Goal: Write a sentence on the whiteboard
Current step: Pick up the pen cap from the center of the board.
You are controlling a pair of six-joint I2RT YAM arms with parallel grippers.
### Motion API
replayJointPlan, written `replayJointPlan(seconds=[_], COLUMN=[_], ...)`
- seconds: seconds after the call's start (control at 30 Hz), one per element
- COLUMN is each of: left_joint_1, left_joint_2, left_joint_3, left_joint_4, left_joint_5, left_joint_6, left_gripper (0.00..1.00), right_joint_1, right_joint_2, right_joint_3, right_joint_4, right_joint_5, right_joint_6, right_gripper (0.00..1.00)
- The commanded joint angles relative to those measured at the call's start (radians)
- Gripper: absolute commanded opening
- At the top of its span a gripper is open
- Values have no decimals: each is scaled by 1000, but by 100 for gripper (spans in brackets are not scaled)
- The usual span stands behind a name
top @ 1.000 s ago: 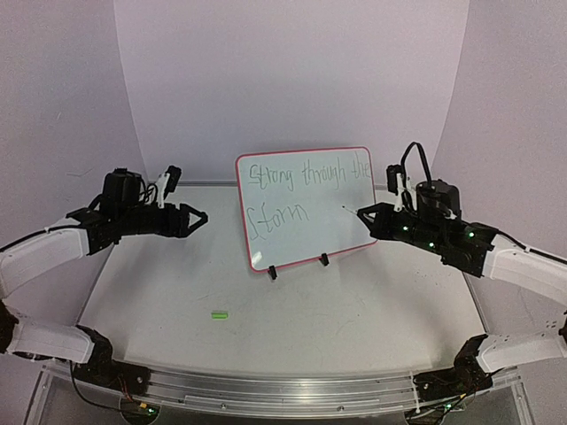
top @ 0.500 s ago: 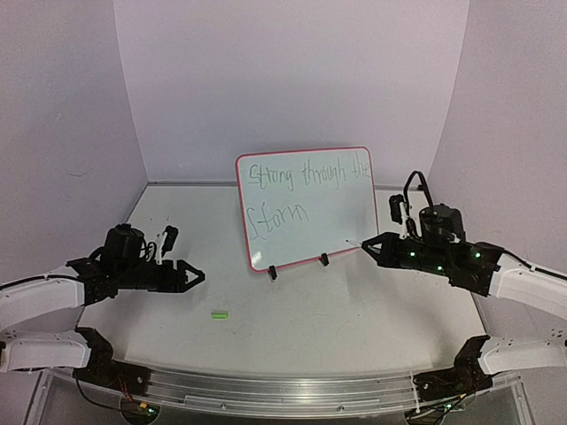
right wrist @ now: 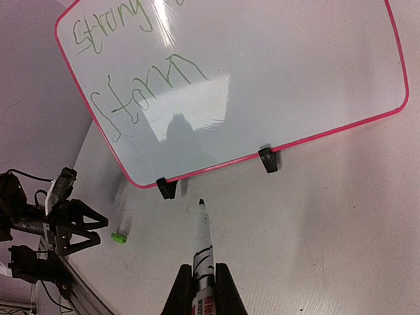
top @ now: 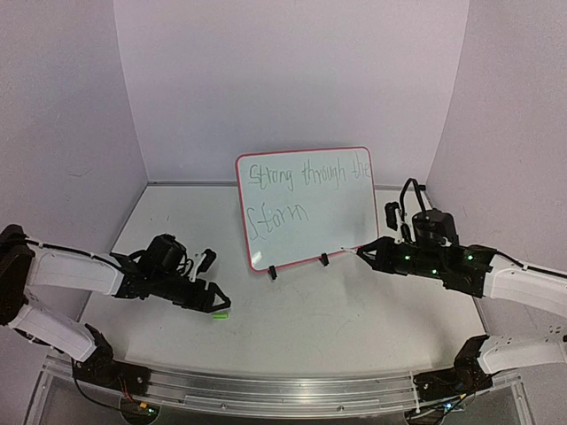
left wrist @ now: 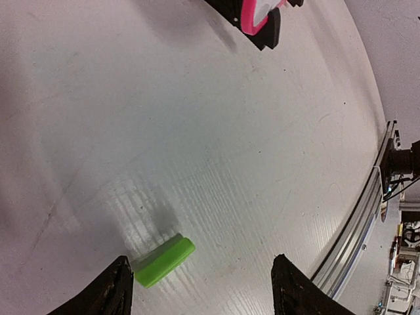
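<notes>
The whiteboard (top: 306, 208) stands tilted on two black clip feet at the table's back middle, with "Strong through the Storm" in green on it; it also fills the top of the right wrist view (right wrist: 262, 79). My right gripper (top: 365, 251) (right wrist: 204, 272) is shut on a marker (right wrist: 203, 243), tip bare and pointing at the table just in front of the board, clear of its surface. My left gripper (top: 220, 305) (left wrist: 200, 275) hangs open low over the table. A small green cap (left wrist: 164, 261) (top: 220, 314) lies between its fingers, close to the left one.
An aluminium rail (top: 283, 390) (left wrist: 367, 216) runs along the near table edge. Pale walls close in the back and both sides. One black clip foot (left wrist: 266, 33) of the board shows at the top of the left wrist view.
My left arm has swung down and toward the near middle, ending over the green cap. My right arm has dropped the marker from the board's face to just above the table.
</notes>
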State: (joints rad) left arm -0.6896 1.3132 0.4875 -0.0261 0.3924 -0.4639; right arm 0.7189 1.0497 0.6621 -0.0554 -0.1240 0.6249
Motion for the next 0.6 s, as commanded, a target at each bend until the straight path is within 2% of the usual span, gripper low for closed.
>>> replayJointPlan(seconds=[0.0, 0.37, 0.57], left_joint_1=[-52, -80, -102], left_joint_2=[74, 104, 84], left_joint_3=[86, 65, 52], left_joint_4=[53, 32, -41], left_joint_5=[-22, -49, -21], left_joint_6=[58, 73, 73], left_gripper=[71, 70, 65], right_joint_1=[7, 7, 7], right_joint_2=[3, -14, -8], right_joint_3=[-13, -21, -21], right_joint_4=[42, 43, 42], right_joint_5=[-14, -9, -9], right_joint_6=[28, 26, 24], right_gripper=[0, 0, 0])
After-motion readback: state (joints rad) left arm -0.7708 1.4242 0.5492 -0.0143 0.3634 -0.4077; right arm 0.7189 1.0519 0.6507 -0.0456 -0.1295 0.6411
